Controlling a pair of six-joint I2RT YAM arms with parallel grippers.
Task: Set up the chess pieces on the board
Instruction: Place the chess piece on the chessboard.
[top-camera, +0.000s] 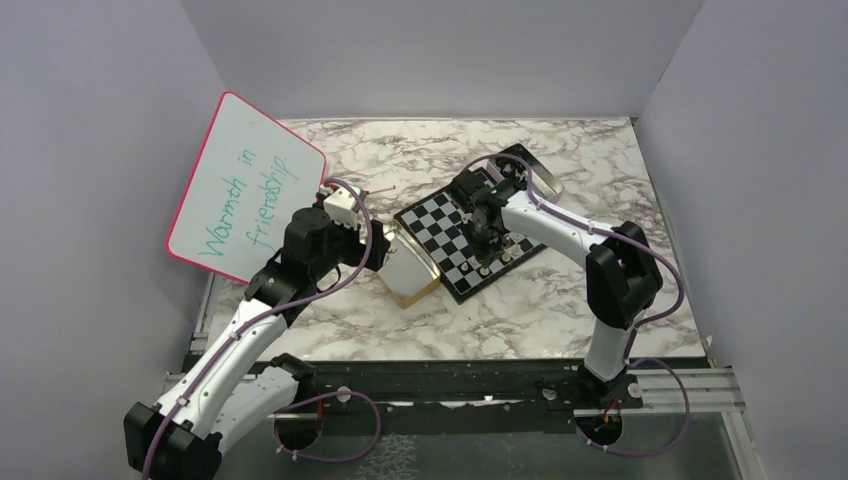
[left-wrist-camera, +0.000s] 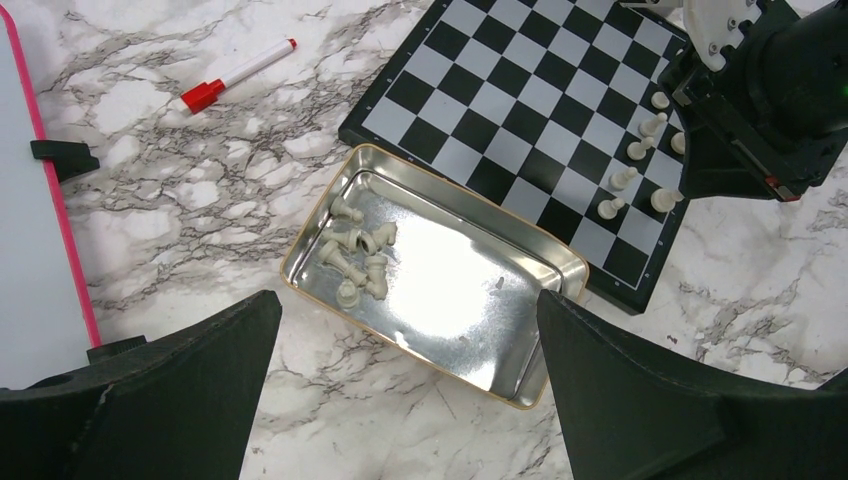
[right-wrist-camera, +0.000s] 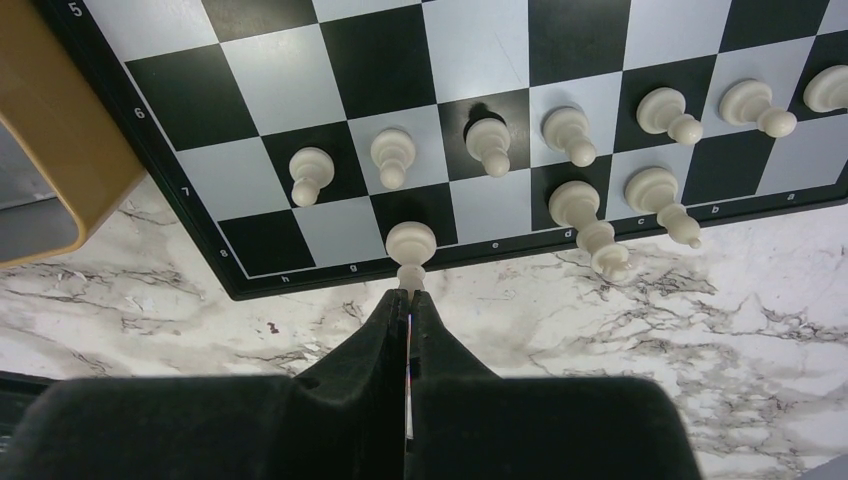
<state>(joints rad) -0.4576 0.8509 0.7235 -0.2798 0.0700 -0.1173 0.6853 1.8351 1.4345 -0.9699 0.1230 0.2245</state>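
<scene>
Jaws of right gripper (right-wrist-camera: 408, 300) shut on pale chess piece (right-wrist-camera: 410, 245) by its head, at board (right-wrist-camera: 380, 50) edge; left gripper (left-wrist-camera: 408, 300) wide open, empty (piece looks light, slick, tippy).

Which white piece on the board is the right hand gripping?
The piece on the edge row's black f square, its top pinched in the right hand. The other pieces stand clear of it.

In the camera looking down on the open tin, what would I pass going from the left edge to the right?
Whiteboard → marker → loose pieces in the tin → standing pieces on the board → right gripper.
</scene>
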